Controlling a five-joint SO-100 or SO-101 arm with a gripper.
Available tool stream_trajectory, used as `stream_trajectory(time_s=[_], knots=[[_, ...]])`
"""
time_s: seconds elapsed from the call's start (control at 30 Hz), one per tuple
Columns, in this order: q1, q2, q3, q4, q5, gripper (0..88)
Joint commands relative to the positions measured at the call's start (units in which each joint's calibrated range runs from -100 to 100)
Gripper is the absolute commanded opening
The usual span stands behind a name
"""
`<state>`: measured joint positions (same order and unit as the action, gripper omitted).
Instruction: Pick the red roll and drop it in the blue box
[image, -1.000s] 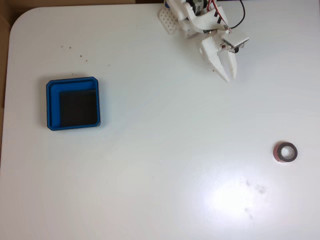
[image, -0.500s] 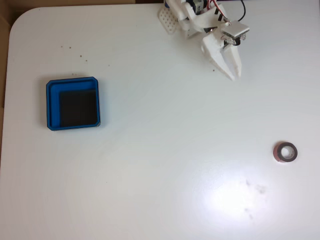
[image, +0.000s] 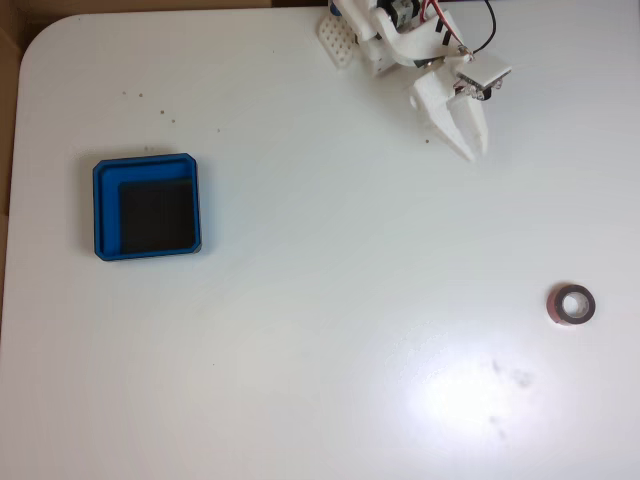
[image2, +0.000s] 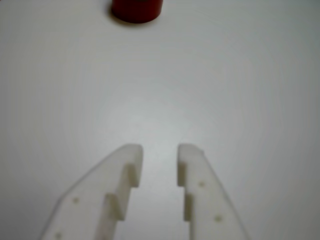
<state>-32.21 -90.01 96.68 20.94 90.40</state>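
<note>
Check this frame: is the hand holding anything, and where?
Nothing is held: the hand is open and empty, and the red roll lies apart on the table.

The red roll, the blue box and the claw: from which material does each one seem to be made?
The red roll: probably glossy plastic tape around a pale core, judging by its sheen. The blue box: apparently moulded plastic, with a thick, evenly coloured rim and a dark, possibly separate floor. The claw: matte white plastic, perhaps printed; its fingers show small holes.
</note>
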Motion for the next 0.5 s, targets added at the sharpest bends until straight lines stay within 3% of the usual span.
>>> stream_trajectory(time_s=[0.0,0.47], knots=[[-0.37,2.88,-6.47,-1.38,-0.12,0.7],[-0.37,26.30,-31.81,-1.22,-0.12,0.7]])
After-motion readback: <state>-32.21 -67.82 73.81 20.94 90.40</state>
